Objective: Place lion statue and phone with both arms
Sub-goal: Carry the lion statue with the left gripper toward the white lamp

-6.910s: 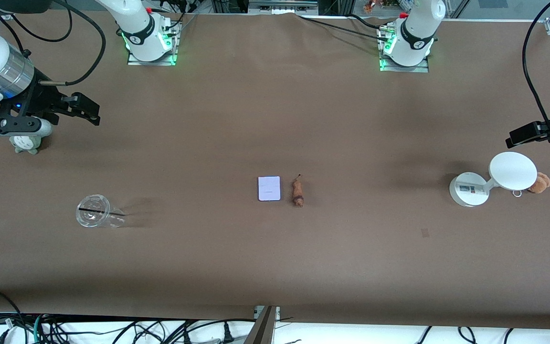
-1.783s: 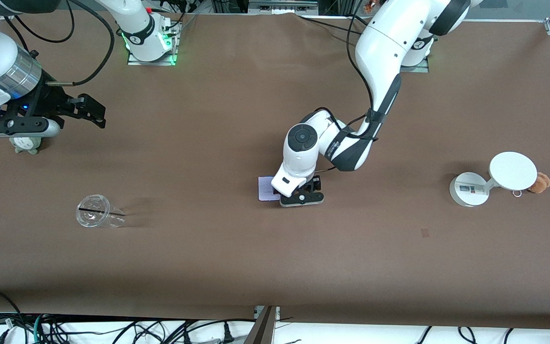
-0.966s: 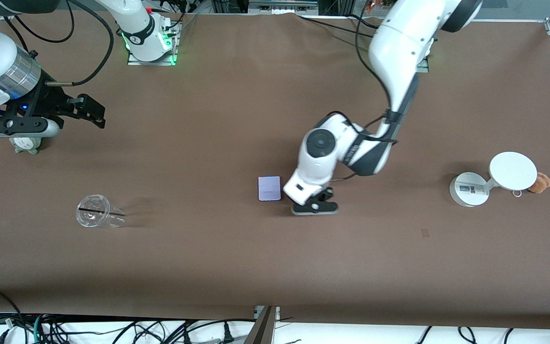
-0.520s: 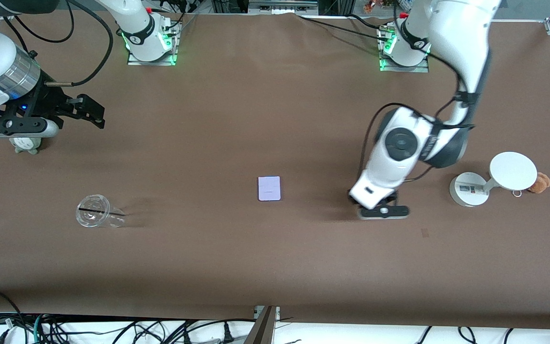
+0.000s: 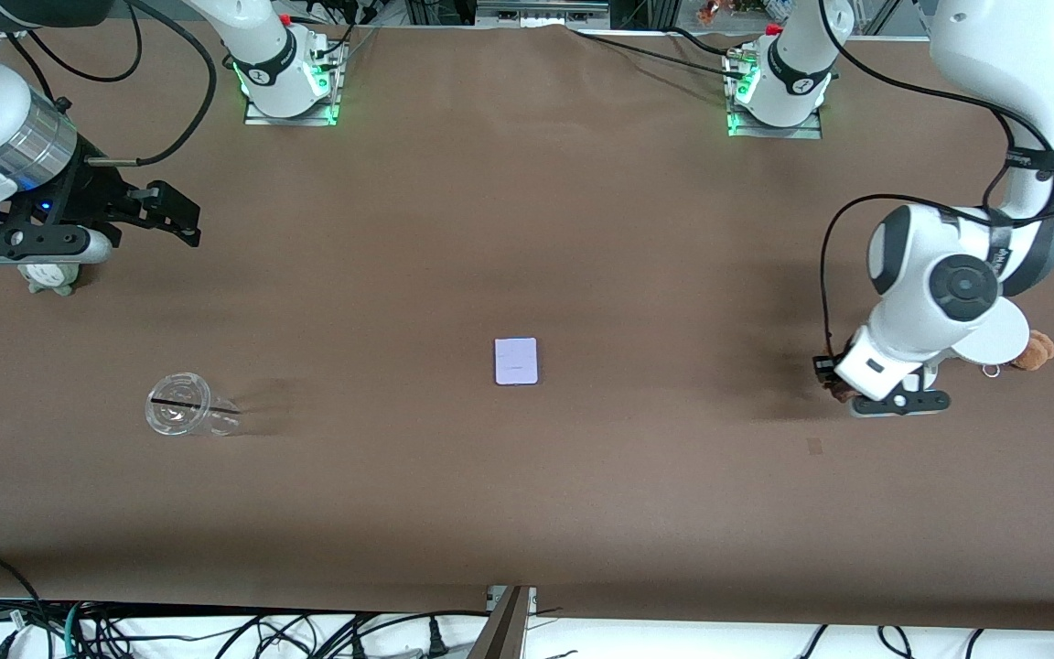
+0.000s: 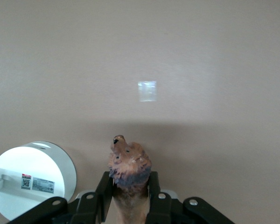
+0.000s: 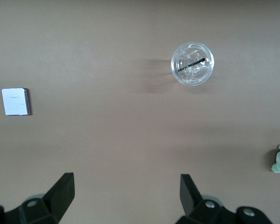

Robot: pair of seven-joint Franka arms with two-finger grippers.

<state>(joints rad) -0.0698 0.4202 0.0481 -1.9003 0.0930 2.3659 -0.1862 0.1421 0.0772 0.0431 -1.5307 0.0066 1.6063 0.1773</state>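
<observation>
The lion statue (image 6: 129, 163), reddish-brown, is clamped between the fingers of my left gripper (image 6: 129, 181), head sticking out past the fingertips. In the front view the left gripper (image 5: 843, 384) hangs low over the table beside the white stand's base, at the left arm's end; its wrist hides most of the lion. The phone (image 5: 516, 361), a pale lavender slab, lies flat mid-table; it also shows as the phone (image 6: 147, 90) and the phone (image 7: 16, 101). My right gripper (image 5: 187, 222) waits open and empty, high over the right arm's end, seen as the right gripper (image 7: 126, 183).
A clear plastic cup (image 5: 181, 415) stands upright toward the right arm's end. A grey-green plush (image 5: 49, 275) sits under the right hand. The white round-disc stand (image 5: 1003, 337) and a tan plush (image 5: 1036, 350) stand at the left arm's end; stand base (image 6: 32, 179).
The left arm has carried the lion statue away from beside the phone, toward its own end of the table, up to the white stand. The right arm has not moved.
</observation>
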